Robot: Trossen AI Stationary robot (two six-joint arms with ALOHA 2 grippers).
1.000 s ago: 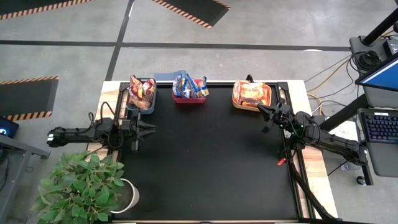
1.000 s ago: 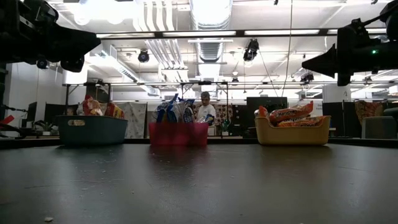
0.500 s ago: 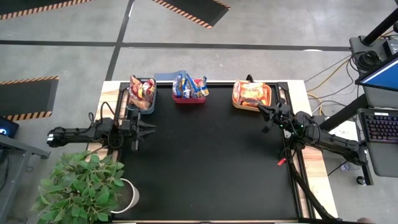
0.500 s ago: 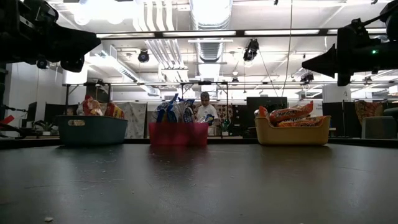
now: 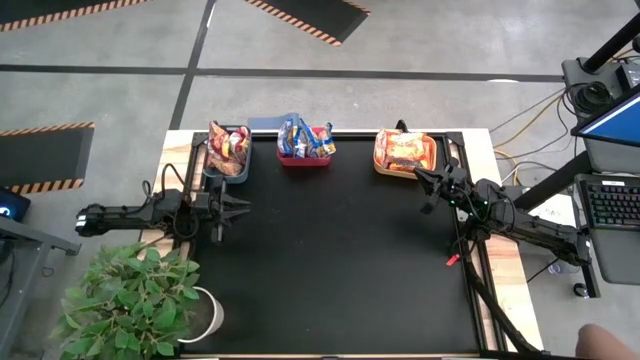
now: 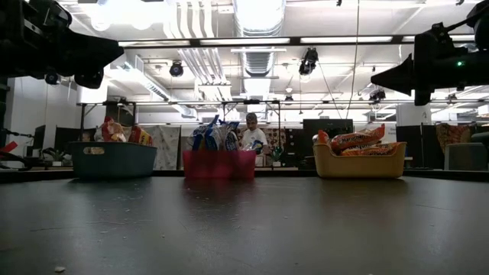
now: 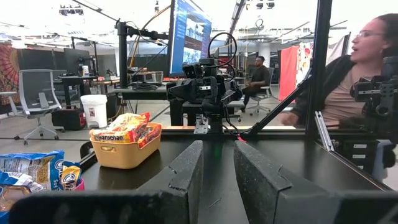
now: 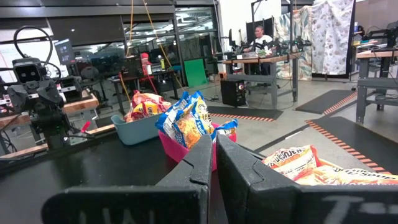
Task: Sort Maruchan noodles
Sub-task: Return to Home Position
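The Maruchan noodles and other packets lie in three bins along the table's far edge. Red-orange packets [image 5: 228, 143] fill the teal bin [image 6: 111, 160]. Blue-and-yellow packets [image 5: 303, 138] stand in the red bin [image 6: 218, 165]. Orange packets [image 5: 404, 150] lie in the orange bin [image 6: 359, 166]. My left gripper [image 5: 246, 205] hangs open above the table's left side, pointing level toward the right, with nothing between its fingers [image 7: 186, 168]. My right gripper [image 5: 418, 175] is shut and holds nothing. It hangs at the right side, near the orange bin, pointing toward the far left.
The black table top [image 5: 340, 260] spreads between both arms. A potted plant [image 5: 130, 300] stands at the near left corner. A small red item [image 5: 452, 260] lies at the table's right edge. A person [image 7: 360, 68] sits beyond the right side, and a hand [image 5: 603, 340] shows off the near right corner.
Both arms have kept still. A person's hand has come into the high view at the near right corner, off the table.
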